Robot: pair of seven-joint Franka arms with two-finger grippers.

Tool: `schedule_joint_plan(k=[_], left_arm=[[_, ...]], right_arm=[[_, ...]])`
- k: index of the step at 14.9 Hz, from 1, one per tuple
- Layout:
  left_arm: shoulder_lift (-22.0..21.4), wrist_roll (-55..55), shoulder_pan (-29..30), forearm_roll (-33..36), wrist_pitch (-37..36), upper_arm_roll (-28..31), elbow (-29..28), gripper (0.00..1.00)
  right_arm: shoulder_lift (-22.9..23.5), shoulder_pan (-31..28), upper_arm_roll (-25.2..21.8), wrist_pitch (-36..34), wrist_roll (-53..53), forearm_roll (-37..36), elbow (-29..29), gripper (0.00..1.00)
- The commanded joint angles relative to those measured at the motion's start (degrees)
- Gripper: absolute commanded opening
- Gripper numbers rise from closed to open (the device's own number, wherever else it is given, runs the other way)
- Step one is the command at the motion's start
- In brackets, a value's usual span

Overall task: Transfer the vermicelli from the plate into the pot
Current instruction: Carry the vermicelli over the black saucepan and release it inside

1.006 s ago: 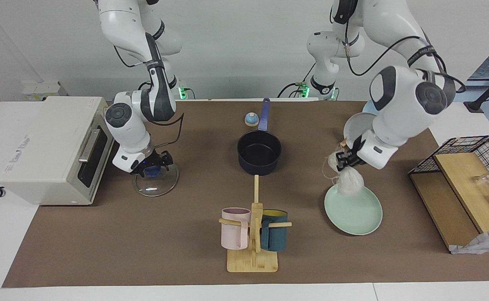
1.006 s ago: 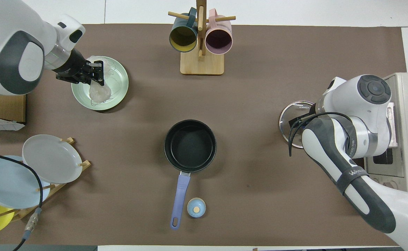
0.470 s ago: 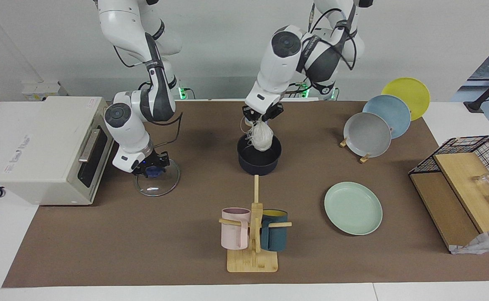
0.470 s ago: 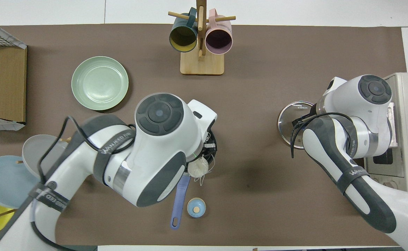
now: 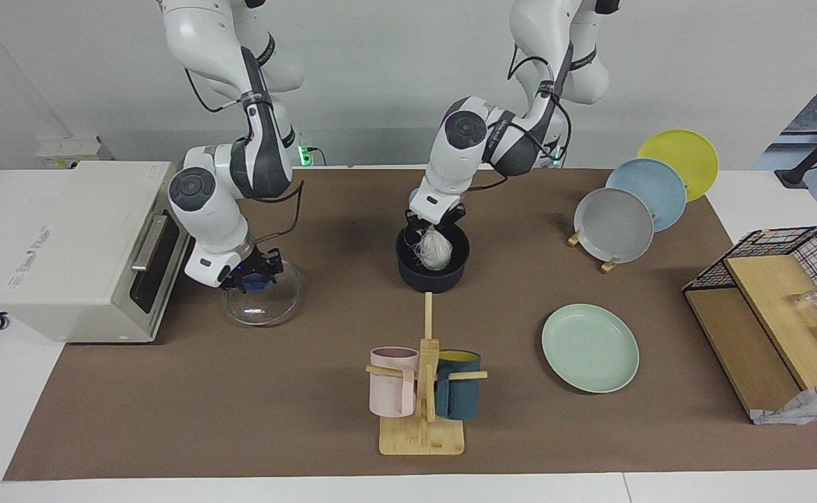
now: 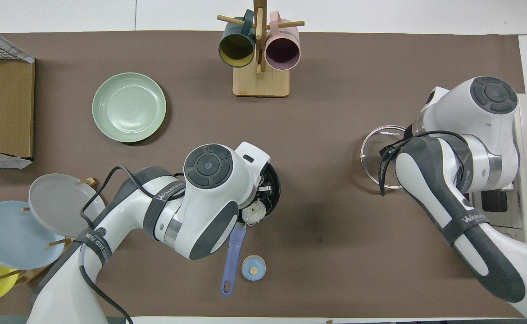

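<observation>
The dark navy pot [image 5: 433, 278] stands mid-table, its blue handle [image 6: 232, 256] pointing toward the robots. My left gripper [image 5: 434, 225] is just over the pot's rim, shut on a whitish vermicelli [image 5: 435, 253] clump that hangs down into the pot. The clump also shows in the overhead view [image 6: 254, 212], inside the pot [image 6: 274, 183]. The mint-green plate [image 5: 590, 347] lies bare, farther from the robots, toward the left arm's end. My right gripper [image 5: 253, 276] is shut on the blue knob of a glass lid [image 5: 263, 305].
A mug rack [image 5: 422, 391] with a pink and a teal mug stands farther out than the pot. A rack of grey, blue and yellow plates [image 5: 614, 225], a wire basket [image 5: 792, 255], a toaster oven [image 5: 80, 248] and a small blue knob [image 6: 253, 267] are there.
My left gripper carried the vermicelli from the plate to the pot and lowered it in. The plate is left bare. My right gripper lifted the glass lid slightly.
</observation>
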Motion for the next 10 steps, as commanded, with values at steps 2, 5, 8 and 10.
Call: schedule_joint_plan(k=[2,5,8,10], left_arm=[[2.1,4.4,0.5,-1.2,3.1,0.2,-0.4,0.0],[1.1,7.0,0.9,-0.5,1.5,0.9,0.6,1.0],[-1.9,8.1,4.9,1.7,-13.8,4.4,10.8,1.0],[-2.8,12.2,10.1,4.3,-24.1,4.7,19.0,1.0]], right_arm=[[-0.1,0.0,0.2,-10.9,-0.9,0.5,8.9,0.31],[-0.1,3.5,0.2,-15.4,5.0,0.6,13.1,0.29],[0.1,7.5,0.2,-16.7,11.2,0.6,15.5,0.25],[0.2,9.5,0.2,-17.3,15.9,0.8,16.8,0.21]])
